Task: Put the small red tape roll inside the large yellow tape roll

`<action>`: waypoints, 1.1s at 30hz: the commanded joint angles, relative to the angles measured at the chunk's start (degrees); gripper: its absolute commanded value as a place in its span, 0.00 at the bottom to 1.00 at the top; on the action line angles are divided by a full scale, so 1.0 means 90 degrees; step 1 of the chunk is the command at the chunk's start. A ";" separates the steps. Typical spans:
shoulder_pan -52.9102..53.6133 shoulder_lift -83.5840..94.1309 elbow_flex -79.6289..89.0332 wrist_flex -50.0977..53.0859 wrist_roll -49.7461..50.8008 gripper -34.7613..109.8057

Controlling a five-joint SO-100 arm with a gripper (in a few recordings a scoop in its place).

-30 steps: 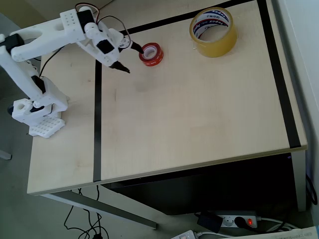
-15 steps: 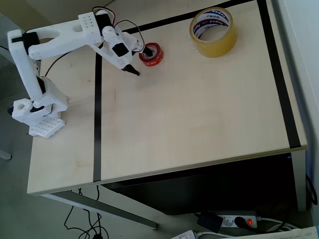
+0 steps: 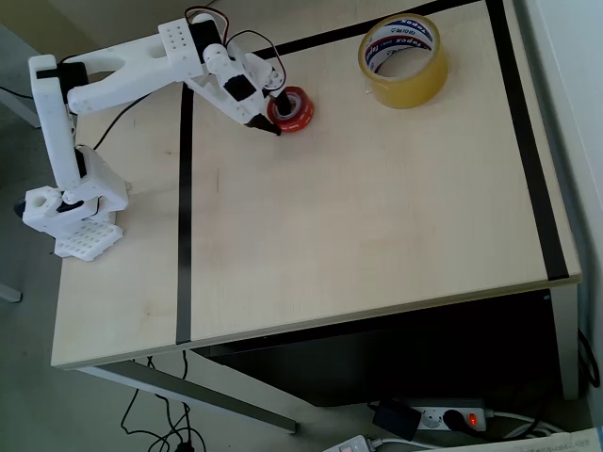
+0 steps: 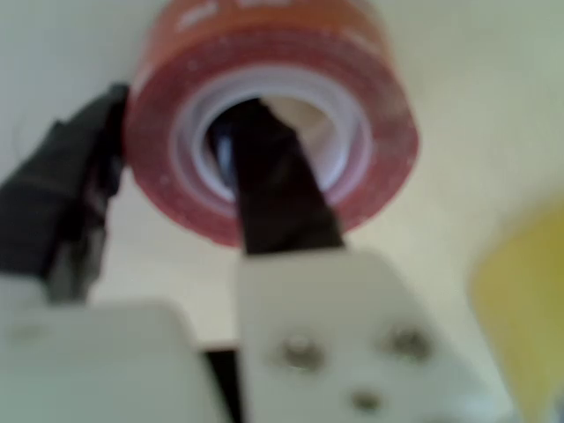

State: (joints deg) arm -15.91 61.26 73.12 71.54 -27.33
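Gripper (image 4: 167, 176): red tape roll (image 4: 273, 123) wall is pinched between jaws, one finger (image 4: 273, 189) inside the core.
Yellow tape roll (image 3: 403, 59): placed well apart from the jaws.

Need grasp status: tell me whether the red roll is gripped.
Gripped: one finger sits in the small red tape roll's core, the other outside its wall.
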 commanded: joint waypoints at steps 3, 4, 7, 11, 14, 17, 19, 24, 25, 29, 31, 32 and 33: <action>0.0371 0.0137 -0.3115 0.0654 -0.0400 0.24; 0.0410 -0.0117 -0.3799 0.0859 -0.0400 0.24; 0.0459 -0.1416 -0.6631 0.1748 -0.0400 0.24; 0.0410 -0.3018 -0.9521 0.2051 -0.0449 0.24; 0.0322 -0.3223 -0.9561 0.1738 -0.0430 0.24; 0.0273 -0.3379 -0.9639 0.1318 -0.0410 0.24; 0.0234 -0.3389 -0.9639 0.1084 -0.0410 0.24; 0.0186 -0.3359 -0.9590 0.0654 -0.0439 0.24; 0.0186 -0.3379 -0.9561 0.0576 -0.0439 0.24; 0.0264 -0.3672 -0.9521 0.0303 -0.0439 0.24; 0.0303 -0.3887 -0.9521 0.0166 -0.0439 0.24; 0.0322 -0.3994 -0.9521 0.0107 -0.0439 0.24; 0.0342 -0.4092 -0.9521 0.0049 -0.0439 0.24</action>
State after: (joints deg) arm -13.62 22.68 -7.56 76.20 -27.33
